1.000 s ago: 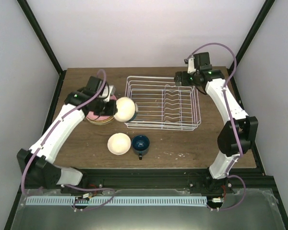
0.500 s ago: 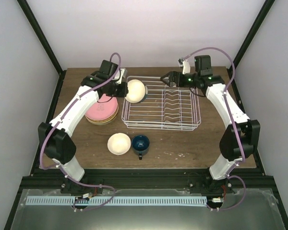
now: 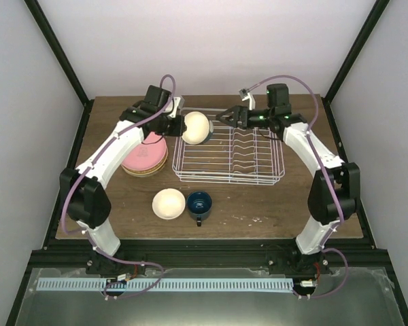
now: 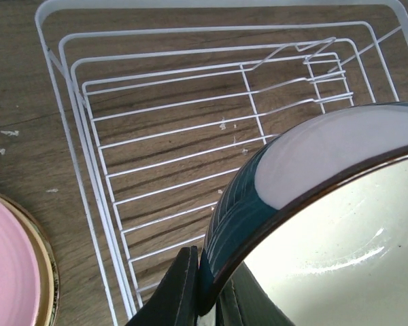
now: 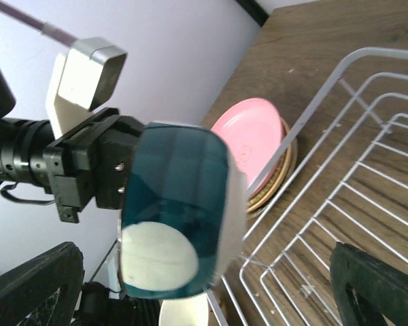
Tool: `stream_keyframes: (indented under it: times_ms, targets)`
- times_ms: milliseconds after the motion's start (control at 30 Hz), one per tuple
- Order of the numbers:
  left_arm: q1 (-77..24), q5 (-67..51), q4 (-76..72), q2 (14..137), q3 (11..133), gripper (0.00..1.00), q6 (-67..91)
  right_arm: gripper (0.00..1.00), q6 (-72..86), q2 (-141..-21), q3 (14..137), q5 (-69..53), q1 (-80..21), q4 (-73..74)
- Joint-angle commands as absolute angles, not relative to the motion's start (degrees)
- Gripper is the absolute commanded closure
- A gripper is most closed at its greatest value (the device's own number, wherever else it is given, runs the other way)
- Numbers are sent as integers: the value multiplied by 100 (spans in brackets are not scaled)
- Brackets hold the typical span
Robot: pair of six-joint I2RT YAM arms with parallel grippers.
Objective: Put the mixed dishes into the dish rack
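My left gripper [image 3: 181, 125] is shut on the rim of the white-and-blue bowl [image 3: 196, 127], holding it tilted on edge over the back left part of the dish rack [image 3: 231, 180]. In the left wrist view the fingers [image 4: 182, 288] pinch the bowl [image 4: 306, 204] above the rack wires [image 4: 88, 136]. My right gripper [image 3: 227, 117] is open over the rack's back, facing the bowl [image 5: 177, 210] just short of it. The pink plate [image 3: 141, 156] lies on the tan-yellow plate [image 3: 153, 171] left of the rack. The cream bowl [image 3: 168, 204] and dark blue mug [image 3: 199, 204] sit in front.
The rack's upright plate prongs [image 3: 248, 146] run along its right half. In the right wrist view the left gripper [image 5: 88, 170] and its camera housing are close ahead, with the pink plate [image 5: 248, 132] below. Walls close in the table at back and sides.
The left arm carried the white-and-blue bowl back and right, from beside the plates to over the rack's back left. The right gripper swung left toward the bowl.
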State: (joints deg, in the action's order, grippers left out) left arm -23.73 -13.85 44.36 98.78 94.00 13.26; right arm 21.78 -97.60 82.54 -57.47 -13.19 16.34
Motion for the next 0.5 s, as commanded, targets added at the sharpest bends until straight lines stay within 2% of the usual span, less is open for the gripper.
stream_keyframes:
  times_ms: [0, 467]
  targets:
    - [-2382, -1660, 3983, 9994, 9400, 100, 1318, 0, 2404, -10035, 8328, -6138, -1681, 1202]
    - [-2382, -1820, 3905, 10169, 9527, 100, 1305, 0, 2348, -10523, 8545, -6146, -1989, 1221]
